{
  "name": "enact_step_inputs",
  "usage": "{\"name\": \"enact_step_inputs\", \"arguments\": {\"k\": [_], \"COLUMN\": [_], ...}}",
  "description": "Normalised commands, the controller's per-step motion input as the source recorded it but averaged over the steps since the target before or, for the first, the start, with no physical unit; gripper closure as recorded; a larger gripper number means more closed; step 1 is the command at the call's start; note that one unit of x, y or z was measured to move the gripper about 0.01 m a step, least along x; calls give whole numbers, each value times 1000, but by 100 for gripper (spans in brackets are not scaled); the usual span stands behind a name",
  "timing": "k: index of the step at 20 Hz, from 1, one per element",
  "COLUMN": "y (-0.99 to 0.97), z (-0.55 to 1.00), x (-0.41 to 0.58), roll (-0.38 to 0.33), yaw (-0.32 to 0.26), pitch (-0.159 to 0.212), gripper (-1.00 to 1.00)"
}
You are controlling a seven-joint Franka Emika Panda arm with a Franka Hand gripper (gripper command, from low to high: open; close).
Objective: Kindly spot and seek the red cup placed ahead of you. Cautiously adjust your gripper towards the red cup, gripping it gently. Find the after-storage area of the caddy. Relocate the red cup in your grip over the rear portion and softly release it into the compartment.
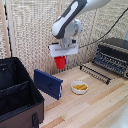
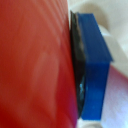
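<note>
The red cup (image 1: pixel 60 62) hangs in my gripper (image 1: pixel 61 56), lifted well above the wooden table, above and behind the dark blue slab. The gripper is shut on the cup. In the wrist view the cup's red wall (image 2: pixel 35 65) fills most of the picture, pressed against a blue-tipped finger pad (image 2: pixel 95 65). The black caddy (image 1: pixel 17 95) stands at the exterior view's left, open on top, with an inner partition (image 1: pixel 15 88) across it. The cup is to the right of the caddy and higher than its rim.
A flat dark blue book-like slab (image 1: pixel 48 83) leans beside the caddy. A white bowl with yellow pieces (image 1: pixel 79 87) sits on the table. A black toaster oven (image 1: pixel 112 56) with its rack (image 1: pixel 95 73) stands at the back right.
</note>
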Motion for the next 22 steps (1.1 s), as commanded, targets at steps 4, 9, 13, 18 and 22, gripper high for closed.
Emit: {"name": "enact_step_inputs", "arguments": {"k": [4,9,13,18,22], "y": [660,769,776,786,787], "z": [900,836,827,734,601], "x": [95,95,86,155,219], "roll": [60,83,79,72,72], "yaw": [0,0,0,-11,-31], "pitch": [24,17,13,22,33], "gripper": [100,100,100,100,100]}}
